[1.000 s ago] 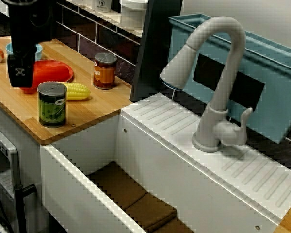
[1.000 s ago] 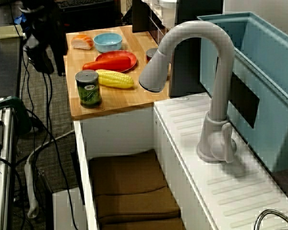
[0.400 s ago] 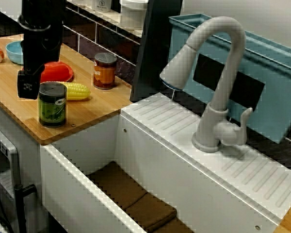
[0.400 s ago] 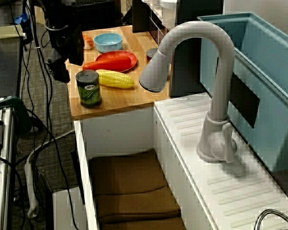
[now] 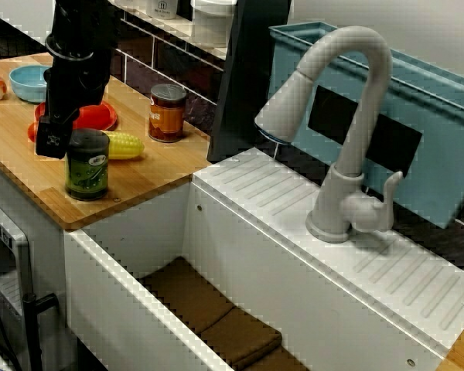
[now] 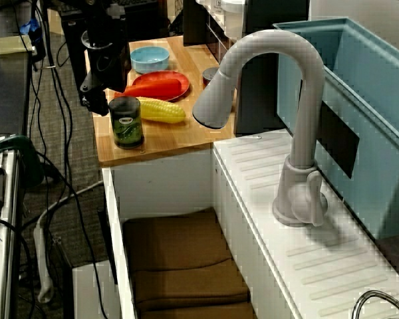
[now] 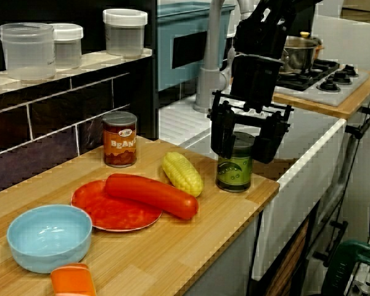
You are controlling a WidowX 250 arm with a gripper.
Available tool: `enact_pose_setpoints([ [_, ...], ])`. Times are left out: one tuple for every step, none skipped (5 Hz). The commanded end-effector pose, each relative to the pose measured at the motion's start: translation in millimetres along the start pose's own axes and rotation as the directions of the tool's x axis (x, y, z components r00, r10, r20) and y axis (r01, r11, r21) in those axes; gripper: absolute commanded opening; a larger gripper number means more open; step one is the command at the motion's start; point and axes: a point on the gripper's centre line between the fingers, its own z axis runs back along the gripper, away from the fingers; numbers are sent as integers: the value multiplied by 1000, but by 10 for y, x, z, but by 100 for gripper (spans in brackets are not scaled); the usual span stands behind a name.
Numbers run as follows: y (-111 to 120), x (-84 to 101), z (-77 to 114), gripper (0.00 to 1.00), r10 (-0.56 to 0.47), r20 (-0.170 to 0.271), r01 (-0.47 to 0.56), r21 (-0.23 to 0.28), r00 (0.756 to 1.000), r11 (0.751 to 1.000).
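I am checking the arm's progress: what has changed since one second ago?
The pincer moved along the counter to the green can and now stands open astride its top. Nothing was gripped. Corn, red plate and faucet stayed put.

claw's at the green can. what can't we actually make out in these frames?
- Claw contact with green can: the view along the counter shows fingers either side of its top; touching or apart, cannot tell. In the views across and down the sink the can hides the far fingertip.
- Can's lid: covered by the claw, view along the counter.
- Orange item: cut off by the bottom edge, same view.
- Green can's label text: too small everywhere.
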Motion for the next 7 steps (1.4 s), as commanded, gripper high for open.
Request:
enact_pose_setpoints([
  [149, 20, 24, 100, 21, -9, -20, 33, 1000, 999],
  [152, 26, -7, 100, 25, -21, -24, 34, 999, 999],
  [152, 53, -7, 100, 26, -24, -26, 16, 999, 1000],
  [124, 141, -25, 100, 17, -32, -18, -15, 999, 1000],
  [73, 254, -38, 100, -5, -32, 3, -58, 999, 998],
  [34, 351, -51, 100, -31, -35, 27, -108, 999, 994],
  [-51, 431, -24, 100, -117, 9, 116, -225, 993, 968],
])
